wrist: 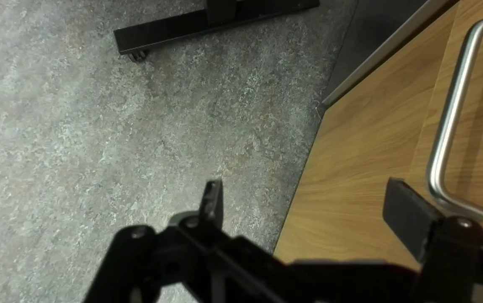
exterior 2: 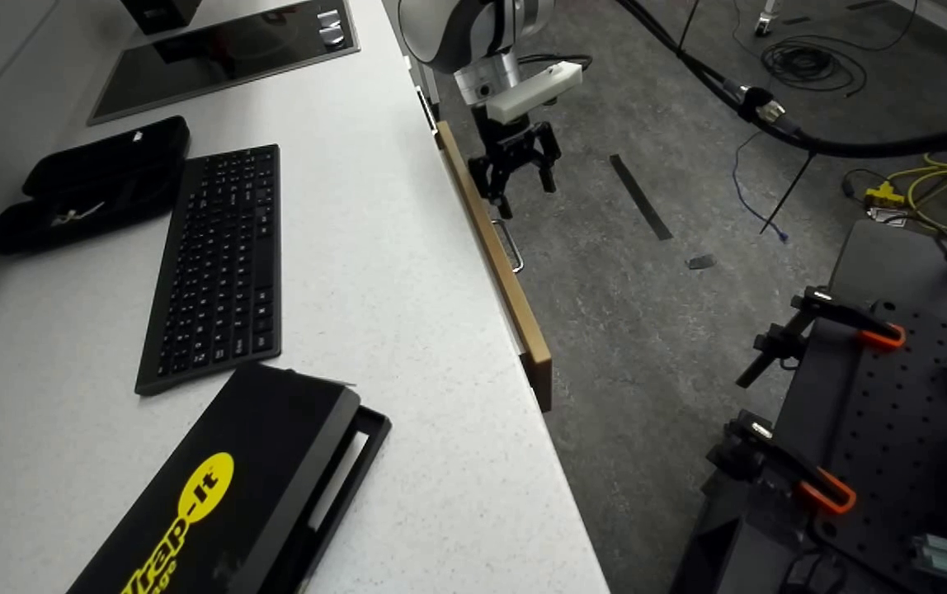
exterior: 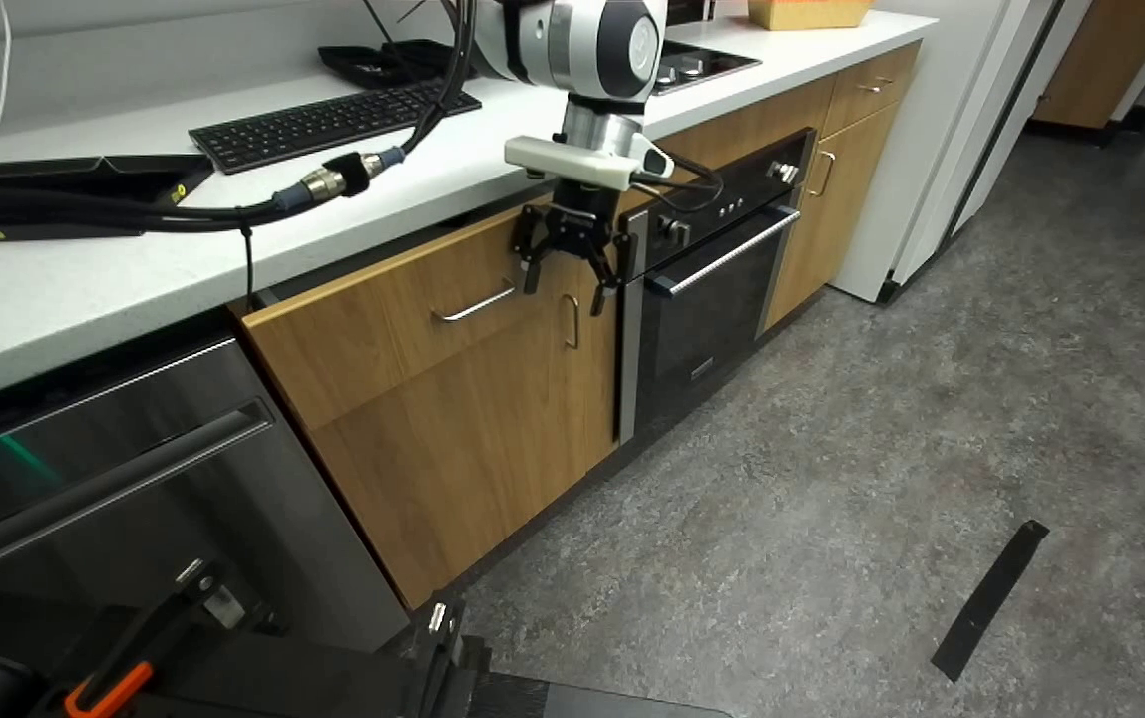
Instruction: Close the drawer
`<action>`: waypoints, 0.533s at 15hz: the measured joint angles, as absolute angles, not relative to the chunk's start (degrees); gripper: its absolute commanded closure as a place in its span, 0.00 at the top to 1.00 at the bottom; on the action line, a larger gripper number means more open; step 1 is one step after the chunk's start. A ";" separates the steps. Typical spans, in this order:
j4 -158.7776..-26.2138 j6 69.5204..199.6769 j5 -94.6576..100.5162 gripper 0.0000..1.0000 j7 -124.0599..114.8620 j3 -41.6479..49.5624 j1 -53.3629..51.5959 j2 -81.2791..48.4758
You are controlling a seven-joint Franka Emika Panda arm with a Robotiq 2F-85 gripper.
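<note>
Below the long white speckled countertop [exterior: 54,289], at nine o'clock from the black built-in oven [exterior: 712,311], the wide light oak-wood-fronted drawer [exterior: 363,344] stands partly open in an exterior view, jutting past the countertop's edge. The black two-fingered gripper [exterior: 564,290] hangs at the drawer's two o'clock end, fingers [wrist: 410,219] spread well apart in the wrist view (whether either touches the wood, I cannot tell). From them, the slim silver bar handle [exterior: 478,304] lies toward nine o'clock in an exterior view.
</note>
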State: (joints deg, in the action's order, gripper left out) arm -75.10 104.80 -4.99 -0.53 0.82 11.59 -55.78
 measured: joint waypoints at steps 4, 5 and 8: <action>-75.48 105.05 -4.99 1.00 -0.54 2.03 11.55 -56.76; -75.47 105.45 -4.96 1.00 -0.61 2.04 11.32 -57.18; -75.44 107.93 -4.44 1.00 -1.46 2.22 9.17 -58.44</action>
State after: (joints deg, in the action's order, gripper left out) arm -75.44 107.93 -4.44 -1.46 2.22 9.17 -58.44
